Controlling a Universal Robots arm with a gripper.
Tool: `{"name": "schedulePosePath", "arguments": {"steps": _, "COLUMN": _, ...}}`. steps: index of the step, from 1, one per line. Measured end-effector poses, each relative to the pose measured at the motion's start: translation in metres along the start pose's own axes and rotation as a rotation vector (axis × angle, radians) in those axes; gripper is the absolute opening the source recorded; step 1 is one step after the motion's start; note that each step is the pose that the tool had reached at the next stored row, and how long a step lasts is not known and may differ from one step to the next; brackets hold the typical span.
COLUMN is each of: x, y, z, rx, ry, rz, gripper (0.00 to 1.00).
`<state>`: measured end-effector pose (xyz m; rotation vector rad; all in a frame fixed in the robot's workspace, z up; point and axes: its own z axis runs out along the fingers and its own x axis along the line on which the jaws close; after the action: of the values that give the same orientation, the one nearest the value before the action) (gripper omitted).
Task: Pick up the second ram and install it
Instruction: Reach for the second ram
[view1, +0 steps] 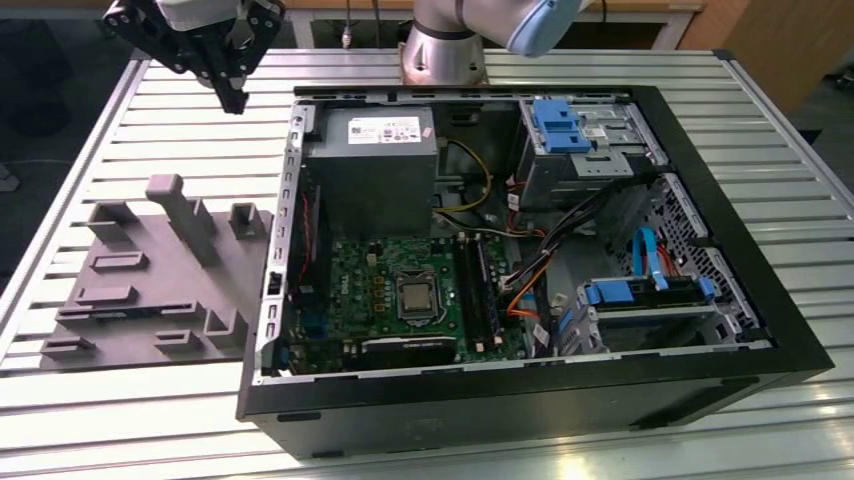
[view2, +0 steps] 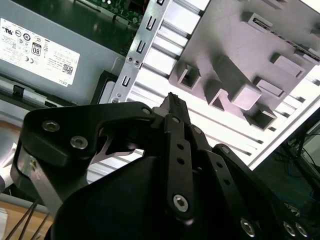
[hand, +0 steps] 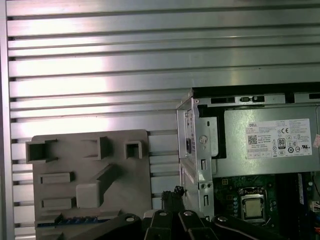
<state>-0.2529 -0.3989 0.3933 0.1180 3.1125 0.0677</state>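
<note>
Hanging over the bench (view1: 134, 140), just outside the computer case (view1: 534, 405) at the corner nearest the power supply (view1: 374, 170): the arm's jaws, closed tip to tip and gripping nothing. The black fingertips (view1: 236, 98) point down, clear of the bench and apart from the case wall. In both wrist views the fingertips (view2: 172, 104) (hand: 177, 192) meet in a single point.

Inside the case, below the power supply: green motherboard (view1: 360, 290), lying flat, with the processor (view1: 416, 296) near its middle.

In the long slot of the grey fixture tray, outside the case: second ram (view1: 489, 292), seen as a long narrow dark strip standing on edge. It is well apart from the jaws.

On the bench, beside the case on the exterior view's left: grey fixture tray (view1: 147, 290), with raised posts and shallow pockets, just short of touching the case wall.
</note>
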Motion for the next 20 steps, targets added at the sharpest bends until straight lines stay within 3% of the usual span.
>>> {"name": "schedulePosePath", "arguments": {"steps": 20, "x": 0.0194, "y": -0.0015, "z": -0.0005, "rx": 0.0000, "ry": -0.0001, "rz": 0.000, "gripper": 0.11}}
